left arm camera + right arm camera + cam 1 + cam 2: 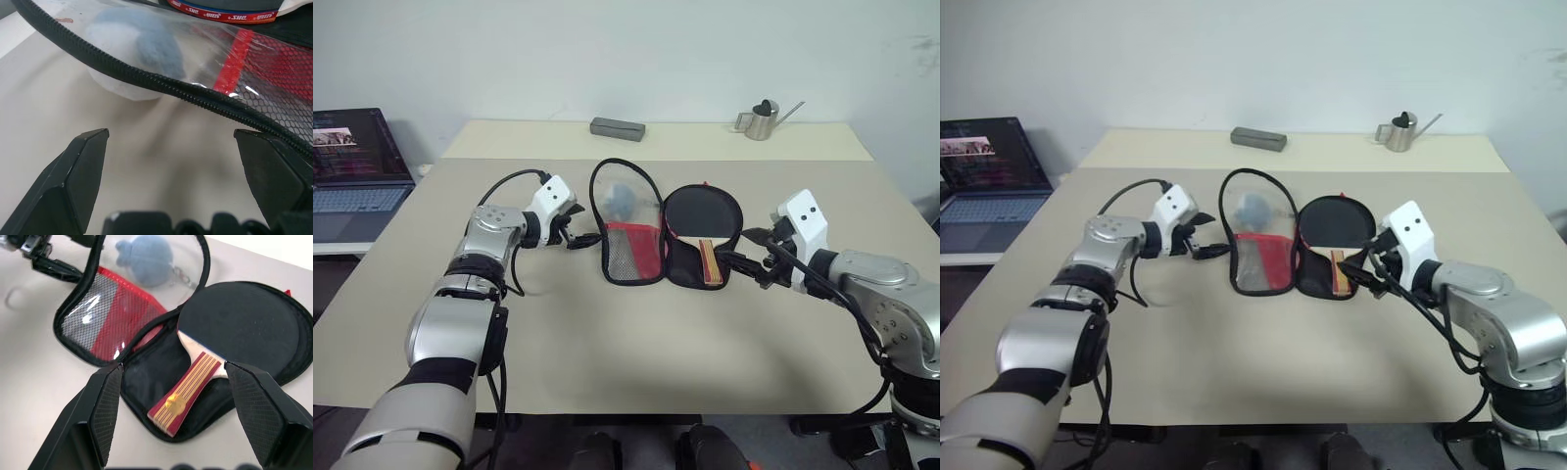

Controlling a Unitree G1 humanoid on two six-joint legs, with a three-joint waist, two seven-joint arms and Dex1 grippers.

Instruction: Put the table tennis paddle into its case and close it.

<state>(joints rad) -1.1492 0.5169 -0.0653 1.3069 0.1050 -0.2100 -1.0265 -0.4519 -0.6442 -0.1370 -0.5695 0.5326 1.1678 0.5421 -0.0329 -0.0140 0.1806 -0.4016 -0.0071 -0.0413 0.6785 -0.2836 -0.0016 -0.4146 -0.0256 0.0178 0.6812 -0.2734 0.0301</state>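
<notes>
Bare table [636,343] lies before the open case [661,240]; its clear flap [625,206] lies open on the left.

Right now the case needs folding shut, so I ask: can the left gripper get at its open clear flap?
Probably yes: the left gripper is open beside the case, with only bare table between.

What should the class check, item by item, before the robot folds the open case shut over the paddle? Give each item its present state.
1. Table tennis paddle lies inside the open half of the case: ok.
2. Handle inside the zipper rim: not ok, its end sits on the rim.
3. Clear lid half free to fold over: ok, nothing rests on it.
4. Left gripper open beside the lid's rim: ok.
5. Right gripper open near the handle, holding nothing: ok.
6. Grey fluffy charm clear of the zipper: cannot tell.
</notes>
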